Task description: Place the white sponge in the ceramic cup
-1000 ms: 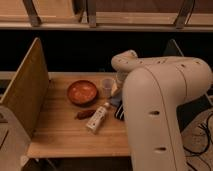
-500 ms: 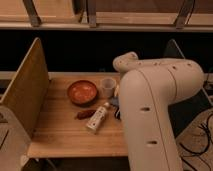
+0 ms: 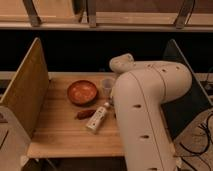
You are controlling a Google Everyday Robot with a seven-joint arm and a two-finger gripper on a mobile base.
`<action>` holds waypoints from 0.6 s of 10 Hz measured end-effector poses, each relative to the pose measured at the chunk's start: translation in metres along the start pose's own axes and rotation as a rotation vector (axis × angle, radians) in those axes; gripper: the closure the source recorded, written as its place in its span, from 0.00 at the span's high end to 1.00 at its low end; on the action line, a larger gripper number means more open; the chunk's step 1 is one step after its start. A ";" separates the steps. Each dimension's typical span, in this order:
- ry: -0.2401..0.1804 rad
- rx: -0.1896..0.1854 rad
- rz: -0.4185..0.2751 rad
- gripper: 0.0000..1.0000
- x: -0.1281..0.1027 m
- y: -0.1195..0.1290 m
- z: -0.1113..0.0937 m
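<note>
The ceramic cup (image 3: 106,85), small and white, stands upright on the wooden table (image 3: 60,132), just right of the orange bowl. My big white arm (image 3: 150,105) rises in front of the table's right side and reaches up to the cup's right edge. The gripper is hidden behind the arm. The white sponge is out of view, wherever it lies behind the arm.
A wide orange-brown bowl (image 3: 82,92) sits at the table's middle back. A white bottle (image 3: 98,119) lies on its side in front of it, beside a small reddish item (image 3: 85,114). A tall wooden side panel (image 3: 27,90) walls the left edge; a dark panel (image 3: 182,65) stands at right.
The arm's body has turned and shifted a little, now covering more of the table's right front. The cup, bowl and bottle have not moved.
</note>
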 end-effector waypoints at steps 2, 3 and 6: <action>0.019 -0.035 -0.019 0.80 -0.005 0.006 0.008; 0.019 -0.045 -0.030 0.80 -0.008 0.008 0.011; -0.070 -0.090 -0.109 0.80 -0.031 0.008 0.018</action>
